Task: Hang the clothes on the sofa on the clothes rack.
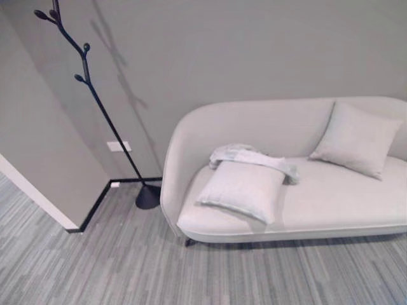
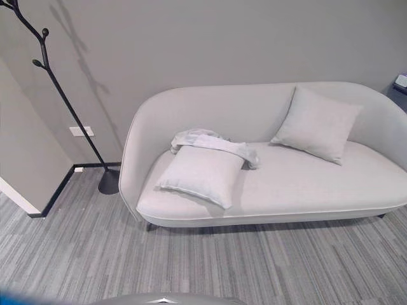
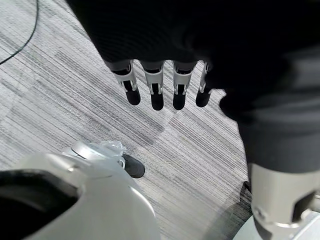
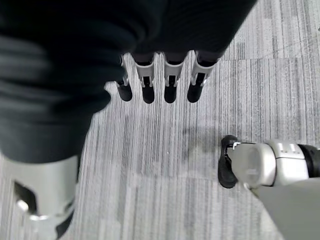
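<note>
A crumpled pale garment (image 1: 251,156) (image 2: 213,143) lies on the seat of a light grey sofa (image 1: 343,200), draped against its back, behind a square cushion (image 1: 243,189). A black branch-shaped clothes rack (image 1: 95,95) (image 2: 60,89) stands on the floor to the sofa's left, near the wall corner, its round base (image 1: 147,197) by the sofa's end. My left hand (image 3: 155,85) hangs over the carpet with straight fingers, holding nothing. My right hand (image 4: 160,80) likewise hangs over the carpet, fingers relaxed and empty.
A second cushion (image 1: 362,138) leans at the sofa's right. A wall corner with dark skirting (image 1: 82,216) juts out at the left of the rack. Grey striped carpet (image 1: 127,267) lies in front of the sofa.
</note>
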Tool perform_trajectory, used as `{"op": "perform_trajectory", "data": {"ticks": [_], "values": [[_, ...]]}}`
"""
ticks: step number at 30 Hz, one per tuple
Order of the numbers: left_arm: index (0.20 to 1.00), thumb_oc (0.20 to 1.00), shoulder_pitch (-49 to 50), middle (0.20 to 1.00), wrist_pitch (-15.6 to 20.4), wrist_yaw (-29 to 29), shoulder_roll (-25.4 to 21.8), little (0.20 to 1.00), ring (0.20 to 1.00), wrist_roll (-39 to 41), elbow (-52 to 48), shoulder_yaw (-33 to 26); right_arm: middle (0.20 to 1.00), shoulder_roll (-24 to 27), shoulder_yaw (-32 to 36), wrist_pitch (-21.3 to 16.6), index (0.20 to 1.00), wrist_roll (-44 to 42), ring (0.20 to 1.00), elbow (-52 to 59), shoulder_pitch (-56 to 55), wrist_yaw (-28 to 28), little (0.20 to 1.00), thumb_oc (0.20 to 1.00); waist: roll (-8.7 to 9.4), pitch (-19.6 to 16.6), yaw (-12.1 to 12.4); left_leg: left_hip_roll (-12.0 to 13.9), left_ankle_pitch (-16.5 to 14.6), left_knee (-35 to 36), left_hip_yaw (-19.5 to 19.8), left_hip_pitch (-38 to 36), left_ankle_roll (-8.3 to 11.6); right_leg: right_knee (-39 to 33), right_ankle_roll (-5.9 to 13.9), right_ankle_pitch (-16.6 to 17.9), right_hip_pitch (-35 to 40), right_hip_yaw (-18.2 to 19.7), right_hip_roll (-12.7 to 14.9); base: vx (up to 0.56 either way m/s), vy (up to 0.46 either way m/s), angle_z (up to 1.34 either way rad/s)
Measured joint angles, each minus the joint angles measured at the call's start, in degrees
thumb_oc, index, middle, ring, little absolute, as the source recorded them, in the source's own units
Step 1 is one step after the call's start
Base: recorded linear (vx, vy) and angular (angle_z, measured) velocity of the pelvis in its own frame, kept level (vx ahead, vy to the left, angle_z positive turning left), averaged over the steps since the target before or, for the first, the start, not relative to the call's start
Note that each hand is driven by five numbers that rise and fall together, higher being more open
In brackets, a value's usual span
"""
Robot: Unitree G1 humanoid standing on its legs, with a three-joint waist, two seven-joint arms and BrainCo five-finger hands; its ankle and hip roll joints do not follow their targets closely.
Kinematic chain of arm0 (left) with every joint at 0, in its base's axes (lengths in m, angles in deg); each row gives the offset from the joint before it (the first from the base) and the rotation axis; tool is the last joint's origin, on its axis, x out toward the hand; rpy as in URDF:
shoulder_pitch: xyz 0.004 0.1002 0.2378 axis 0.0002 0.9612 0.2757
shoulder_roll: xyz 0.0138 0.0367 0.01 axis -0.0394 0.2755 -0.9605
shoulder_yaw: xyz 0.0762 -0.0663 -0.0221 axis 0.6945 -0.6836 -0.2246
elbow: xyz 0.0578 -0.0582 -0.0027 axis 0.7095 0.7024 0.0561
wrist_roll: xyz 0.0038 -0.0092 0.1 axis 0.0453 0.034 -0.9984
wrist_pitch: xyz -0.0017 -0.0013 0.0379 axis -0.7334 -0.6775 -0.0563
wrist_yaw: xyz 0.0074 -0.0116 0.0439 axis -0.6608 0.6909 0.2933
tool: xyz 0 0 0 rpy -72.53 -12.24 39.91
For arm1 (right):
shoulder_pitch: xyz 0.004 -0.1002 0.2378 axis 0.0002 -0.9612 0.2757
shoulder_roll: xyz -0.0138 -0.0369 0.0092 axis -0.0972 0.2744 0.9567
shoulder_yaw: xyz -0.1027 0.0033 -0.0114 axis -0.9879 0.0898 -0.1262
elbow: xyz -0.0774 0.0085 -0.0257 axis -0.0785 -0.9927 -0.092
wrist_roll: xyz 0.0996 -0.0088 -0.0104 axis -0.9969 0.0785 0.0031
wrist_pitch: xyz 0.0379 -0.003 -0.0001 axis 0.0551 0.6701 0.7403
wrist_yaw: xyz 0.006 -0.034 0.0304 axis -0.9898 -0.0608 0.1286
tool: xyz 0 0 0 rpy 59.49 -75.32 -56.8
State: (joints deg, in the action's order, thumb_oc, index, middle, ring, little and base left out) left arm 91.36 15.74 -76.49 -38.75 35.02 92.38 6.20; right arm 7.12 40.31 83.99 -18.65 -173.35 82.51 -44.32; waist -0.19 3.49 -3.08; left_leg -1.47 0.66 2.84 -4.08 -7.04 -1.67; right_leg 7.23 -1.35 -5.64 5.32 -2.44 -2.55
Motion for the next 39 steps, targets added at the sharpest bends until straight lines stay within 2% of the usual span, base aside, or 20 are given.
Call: {"op": "perform_trajectory", "data": {"ticks": [25,39], "values": [[1.000,1.000,0.0,1.000,1.1,-2.0,-0.2,1.000,1.000,-4.7,-0.3,1.6,1.000,-0.4,-4.5,0.2,1.000,9.4,1.000,0.0,-0.6,4.2,1.000,1.000,-0.38,0.0,0.0,0.2,0.0,0.0,0.0,-0.1,-0.01,-0.1,-0.55,0.3,0.2,-0.1,-0.2,0.00,0.000,0.00],[1.000,1.000,0.1,1.000,1.2,-2.0,-0.2,1.000,1.000,-6.8,0.2,1.6,1.000,-0.4,-6.7,0.3,1.000,11.9,1.000,0.0,-0.6,5.7,1.000,1.000,-0.77,0.3,0.2,0.2,0.0,-0.1,0.0,0.2,-0.01,-0.9,-0.39,0.4,0.2,-0.2,-0.1,0.00,0.031,0.00]]}}
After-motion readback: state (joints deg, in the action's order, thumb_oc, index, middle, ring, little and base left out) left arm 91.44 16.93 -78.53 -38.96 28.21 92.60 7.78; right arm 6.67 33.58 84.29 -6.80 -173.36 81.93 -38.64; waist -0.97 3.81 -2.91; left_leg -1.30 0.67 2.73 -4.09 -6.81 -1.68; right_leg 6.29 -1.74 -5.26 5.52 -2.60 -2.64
